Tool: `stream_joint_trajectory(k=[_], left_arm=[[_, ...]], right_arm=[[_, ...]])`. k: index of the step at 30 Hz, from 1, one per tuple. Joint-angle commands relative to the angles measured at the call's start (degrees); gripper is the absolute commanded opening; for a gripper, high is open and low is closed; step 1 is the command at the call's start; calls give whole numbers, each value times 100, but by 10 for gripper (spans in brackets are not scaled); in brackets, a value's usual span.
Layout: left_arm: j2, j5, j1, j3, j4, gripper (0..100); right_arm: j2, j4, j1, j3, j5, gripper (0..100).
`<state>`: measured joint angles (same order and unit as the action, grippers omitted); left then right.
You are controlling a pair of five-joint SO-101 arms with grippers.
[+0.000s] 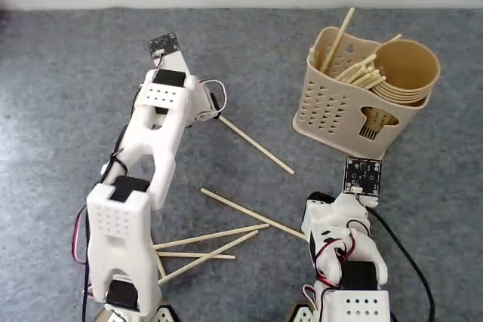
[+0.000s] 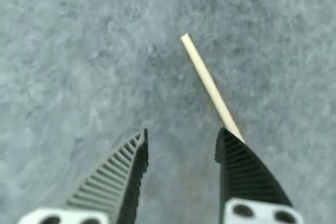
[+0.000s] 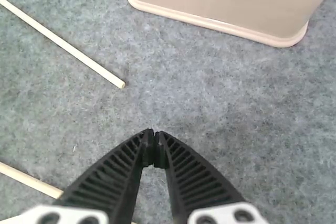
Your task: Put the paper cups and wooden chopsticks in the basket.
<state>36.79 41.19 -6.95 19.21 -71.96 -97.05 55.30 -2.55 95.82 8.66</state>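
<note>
Cups (image 1: 407,73) done: stacked in the basket (image 1: 332,103), none loose on the worktop (image 1: 75,73). A bunch of chopsticks (image 1: 355,69) is in the basket too.

Left to do, as I judge it: about five sticks lying loose.

Left end effector (image 2: 182,135) is part open and holds nothing. One chopstick (image 2: 207,82) runs ahead from one finger's tip, beside that finger rather than between the two. It probably goes next, but needs centring first.

Right end effector (image 3: 155,135) is closed tight and empty, with the basket just ahead of it. Another stick's end (image 3: 63,48) is ahead and off to one side. The remaining sticks (image 1: 211,237) lie crossed between the two arms' bases.
</note>
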Motion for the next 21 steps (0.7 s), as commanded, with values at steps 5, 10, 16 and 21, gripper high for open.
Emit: stream_joint_trajectory(k=[5,10,16,21], left_arm=[[668,422,-44,1209,44,205],[1160,721,-44,1780,44,203],[1538,853,-176,2141,-167,201],[1582,888,-229,2387,-756,83]], right_arm=[[-127,13,31,70,0,9],[-127,22,31,70,0,9],[-127,22,31,70,0,9],[-127,22,31,70,0,9]])
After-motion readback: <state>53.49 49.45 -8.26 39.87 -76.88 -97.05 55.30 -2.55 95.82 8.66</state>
